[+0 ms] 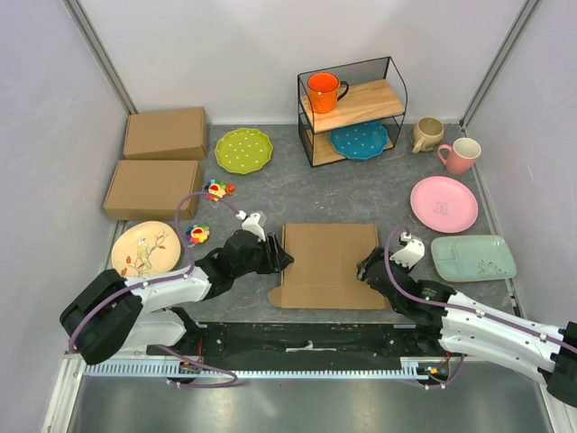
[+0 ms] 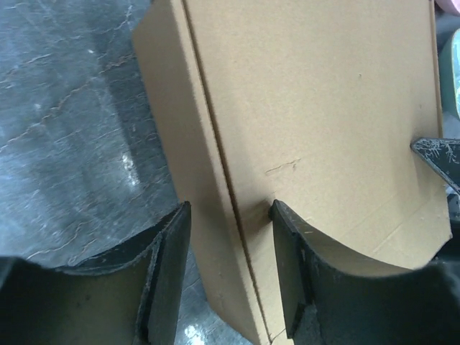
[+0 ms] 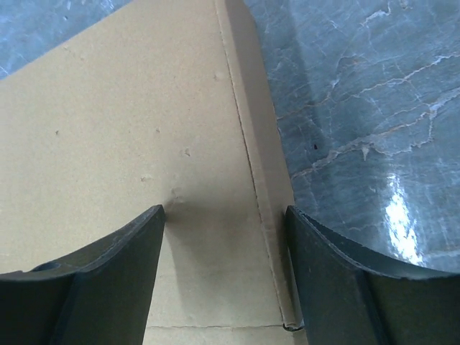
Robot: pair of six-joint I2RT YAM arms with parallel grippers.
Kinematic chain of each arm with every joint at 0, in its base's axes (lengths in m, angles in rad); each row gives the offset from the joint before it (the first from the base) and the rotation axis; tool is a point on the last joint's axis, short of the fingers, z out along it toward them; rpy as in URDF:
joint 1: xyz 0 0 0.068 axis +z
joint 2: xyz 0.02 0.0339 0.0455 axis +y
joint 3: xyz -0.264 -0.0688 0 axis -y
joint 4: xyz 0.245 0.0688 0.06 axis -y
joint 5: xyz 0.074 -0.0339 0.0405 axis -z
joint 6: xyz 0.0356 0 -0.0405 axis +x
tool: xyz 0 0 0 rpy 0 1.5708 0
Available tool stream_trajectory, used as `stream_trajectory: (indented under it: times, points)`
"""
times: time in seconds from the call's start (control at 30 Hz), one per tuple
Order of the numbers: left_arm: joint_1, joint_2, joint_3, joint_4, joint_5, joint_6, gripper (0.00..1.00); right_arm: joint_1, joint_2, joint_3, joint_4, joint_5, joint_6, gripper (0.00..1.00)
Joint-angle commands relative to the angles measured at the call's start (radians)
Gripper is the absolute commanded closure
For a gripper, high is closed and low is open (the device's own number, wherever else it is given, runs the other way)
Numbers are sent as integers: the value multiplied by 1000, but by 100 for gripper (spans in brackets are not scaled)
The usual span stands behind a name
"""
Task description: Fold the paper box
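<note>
Table [image 1: 361, 194]: grey, marbled and glossy. Your work lay on it toward the near edge, midway between the two arms.
Paper box [image 1: 329, 264]: plain brown corrugated cardboard, lying flat with its wide panel up and its long sides parallel to the table's near edge.
Weight: I judged it light. On that glossy top a push from one side alone would probably have slid it, so you needed to press from both ends together.
Stiffness: the panels looked stiff and likely to bend only along the scored lines. Faint dents on the wide panel in the right wrist view suggested it marked easily under a hard pinch.
Left gripper [image 2: 230, 208]: its jaws were parted and straddled the box's left edge. One finger hung over the bare table just outside the edge and the other rested on the wide panel. Nothing was clamped.
Right gripper [image 3: 225, 212]: it was parted likewise across the box's right edge, with one finger on the panel and one at the outer edge. It held nothing.
Left side strip [image 2: 187, 144]: this narrow band beyond the score line looked like your best hold on that side, taken close to the crease.
Right side strip [image 3: 262, 158]: this was the matching band, and the same advice applied.
Tab [image 1: 275, 296]: small and rounded, it stuck out at the box's near left corner, flat on the table and not tucked in. It looked thin and would probably have creased if you forced it.
</note>
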Motion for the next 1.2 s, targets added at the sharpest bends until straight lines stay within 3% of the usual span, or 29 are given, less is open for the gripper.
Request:
stream_trajectory:
  times: [0.0,0.13,0.3,0.47,0.53,0.6,0.7,0.8,0.93,0.97,1.07,1.17]
  points:
    - [-4,58,-6,50,62,-29,48,2,-21,-90,155,-81,-64,29]
    - [12,61,18,-11,6,-13,55,2,109,-81,274,-115,-99,40]
    - [111,71,60,-75,7,7,62,0,298,-49,445,-152,-133,51]
    - [196,103,92,-77,-37,7,65,-3,497,26,552,-157,-157,55]
    - [202,117,133,-109,-34,20,64,-6,525,54,557,-157,-159,48]
    - [203,119,193,-157,-42,49,57,-20,508,74,519,-151,-163,29]
    - [205,47,237,-238,-80,95,47,-76,384,104,407,-126,-188,14]
    - [229,-14,271,-282,-93,118,38,-193,257,162,323,-173,-289,6]
    - [274,-44,308,-284,-38,149,32,-363,209,215,284,-235,-412,4]
    - [280,-35,307,-266,-24,157,32,-397,221,209,294,-317,-432,5]
    - [321,30,275,-166,67,154,33,-514,267,126,493,-567,-429,12]
    - [374,86,154,39,165,99,37,-554,315,55,745,-657,-394,14]
